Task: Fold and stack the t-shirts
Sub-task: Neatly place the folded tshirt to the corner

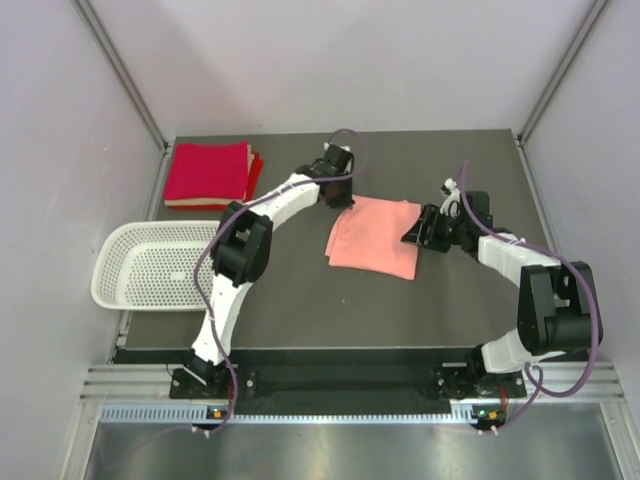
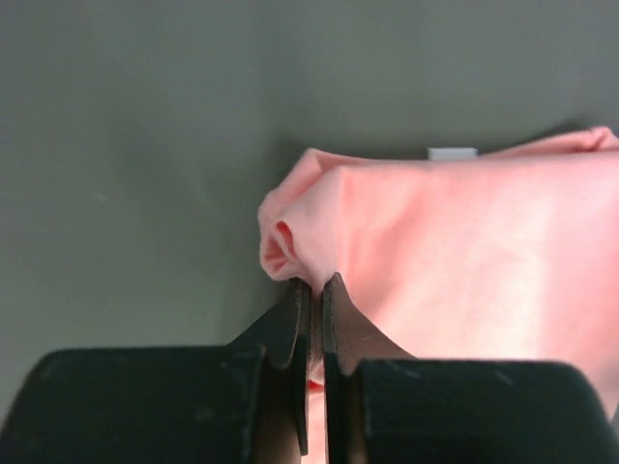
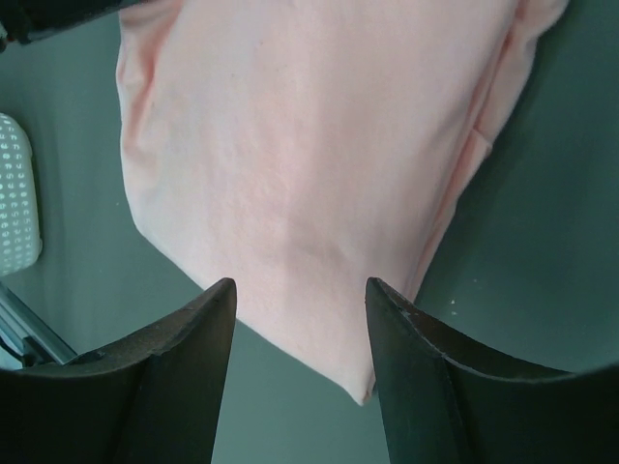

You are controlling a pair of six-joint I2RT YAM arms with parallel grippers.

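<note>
- Top view: the folded pink t-shirt (image 1: pixel 375 237) is lying flat near the middle of the dark worktop (image 1: pixel 300 310), a little toward 1 o'clock.
- A stack of folded red t-shirts (image 1: pixel 207 172) is sitting at the worktop's 10 o'clock corner, well apart from the pink one.
- A white basket (image 1: pixel 150 265) is hanging over the worktop's 9 o'clock edge.
- The left hand (image 1: pixel 340 202) is reaching down onto the pink t-shirt's 11 o'clock corner, and the right hand (image 1: pixel 415 232) is hovering at its 3 o'clock edge.
- Left wrist view: the left hand (image 2: pixel 314 290) is clamping shut on a bunched fold of the pink t-shirt (image 2: pixel 455 251), with its fingers pressing together on the cloth.
- The rest of the shirt is spreading toward 3 o'clock, with a small white tag (image 2: pixel 453 153) peeking out at its 12 o'clock edge.
- Right wrist view: the right hand (image 3: pixel 300 290) is standing open, with its two fingers (image 3: pixel 193 338) apart and pinching nothing.
- The pink t-shirt (image 3: pixel 309 145) is lying beyond them, with one corner pointing toward 6 o'clock between the fingers.
- A piece of the basket (image 3: pixel 14 193) is showing at 9 o'clock.
</note>
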